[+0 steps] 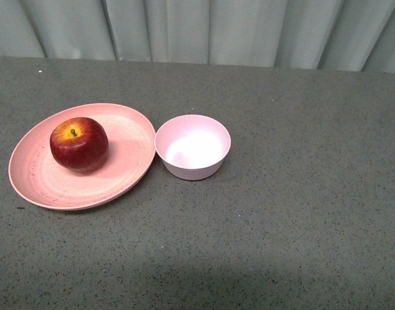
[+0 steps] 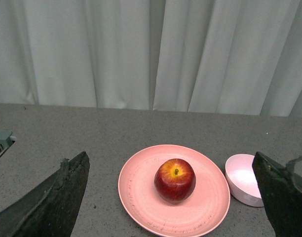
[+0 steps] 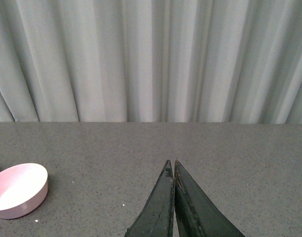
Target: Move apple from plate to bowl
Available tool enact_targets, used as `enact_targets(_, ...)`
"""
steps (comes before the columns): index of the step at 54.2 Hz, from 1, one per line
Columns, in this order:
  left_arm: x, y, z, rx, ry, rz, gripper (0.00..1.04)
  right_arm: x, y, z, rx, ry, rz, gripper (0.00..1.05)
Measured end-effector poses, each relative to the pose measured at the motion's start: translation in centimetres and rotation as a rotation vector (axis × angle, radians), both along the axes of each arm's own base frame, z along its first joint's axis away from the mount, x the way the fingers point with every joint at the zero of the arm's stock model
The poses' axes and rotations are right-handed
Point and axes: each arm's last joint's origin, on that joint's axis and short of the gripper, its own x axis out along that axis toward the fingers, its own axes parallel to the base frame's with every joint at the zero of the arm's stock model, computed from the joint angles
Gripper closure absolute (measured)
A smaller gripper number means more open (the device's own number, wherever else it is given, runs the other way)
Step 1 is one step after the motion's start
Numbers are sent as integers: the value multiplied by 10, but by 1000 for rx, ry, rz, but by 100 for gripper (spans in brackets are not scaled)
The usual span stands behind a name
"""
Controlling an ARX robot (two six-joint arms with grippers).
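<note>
Well, the apple [image 1: 79, 144] sits stem-up on the plate [image 1: 130, 132], left of the plate's middle, and the empty bowl [image 1: 192, 169] stands just beside the plate's right rim. We judge the reach to be the step in hand: our left gripper [image 2: 170, 155] hangs short of the plate, jaws spread wide and holding nothing, the apple framed between them. We should descend centred on the stem, close across the apple's widest girth, then lift clear of both rims, since the bowl looks barely wider than the apple. Our right gripper [image 3: 171, 163] is pinched together, empty, off beyond the bowl from the plate. The front view shows how close the rims lie, yet no arm; the right wrist view misses the apple.
</note>
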Motion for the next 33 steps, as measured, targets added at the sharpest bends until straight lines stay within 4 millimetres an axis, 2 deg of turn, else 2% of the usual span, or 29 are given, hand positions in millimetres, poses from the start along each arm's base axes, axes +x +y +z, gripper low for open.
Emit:
enact_targets(6, 0, 0, 0, 0, 0, 0, 7, 0, 0, 0, 0, 3, 0, 103)
enact_targets(11, 0, 0, 0, 0, 0, 0, 7, 0, 0, 0, 0, 3, 0, 84)
enact_targets(22, 0, 0, 0, 0, 0, 0, 7, 0, 0, 0, 0, 3, 0, 54)
enact_targets(28, 0, 0, 0, 0, 0, 0, 7, 0, 0, 0, 0, 3, 0, 27)
enact_targets(33, 0, 0, 0, 0, 0, 0, 7, 0, 0, 0, 0, 3, 0, 11)
